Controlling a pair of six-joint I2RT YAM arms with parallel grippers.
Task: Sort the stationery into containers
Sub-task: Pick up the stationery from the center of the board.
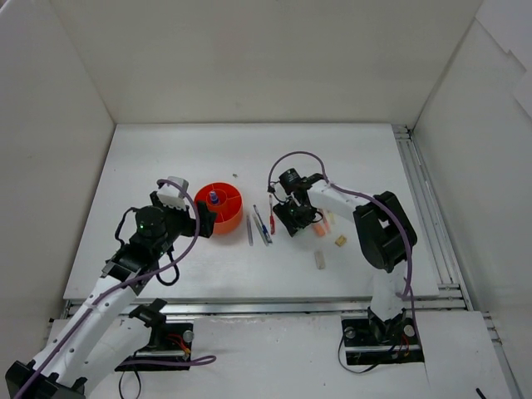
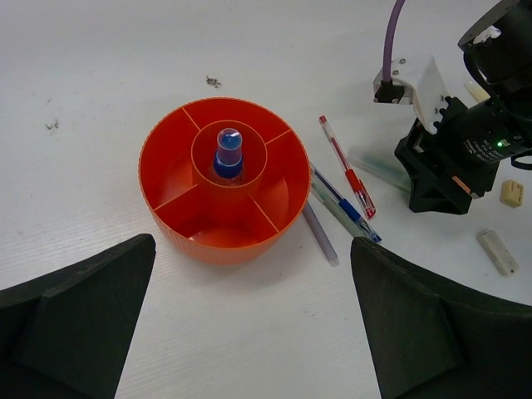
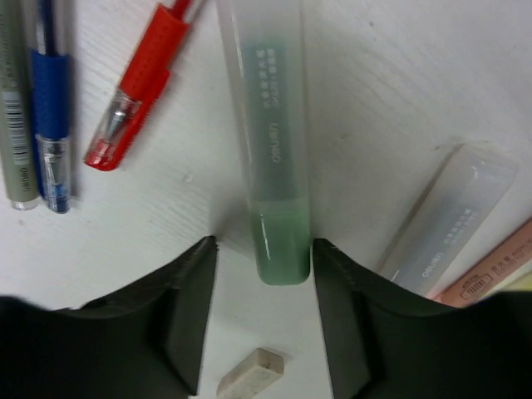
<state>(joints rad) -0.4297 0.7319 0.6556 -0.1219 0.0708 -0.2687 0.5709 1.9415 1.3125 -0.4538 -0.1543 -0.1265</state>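
The round orange-red bowl (image 1: 219, 208) with dividers stands left of centre; it also shows in the left wrist view (image 2: 224, 179). A blue-white marker (image 2: 229, 154) stands upright in its centre cup. My left gripper (image 2: 253, 332) is open and empty, just near of the bowl. Red (image 2: 347, 166), blue (image 2: 345, 208) and grey (image 2: 320, 233) pens lie right of the bowl. My right gripper (image 3: 264, 249) is closing, low over the table, its fingers (image 3: 187, 307) either side of the green end of a green marker (image 3: 270, 150). A gap shows on the left side.
A pale translucent marker (image 3: 449, 224) and an orange marker (image 3: 490, 270) lie right of the green one. A beige eraser (image 3: 251, 372) lies just near of the right fingers. One more small block lies just near of the right arm. White walls surround the table.
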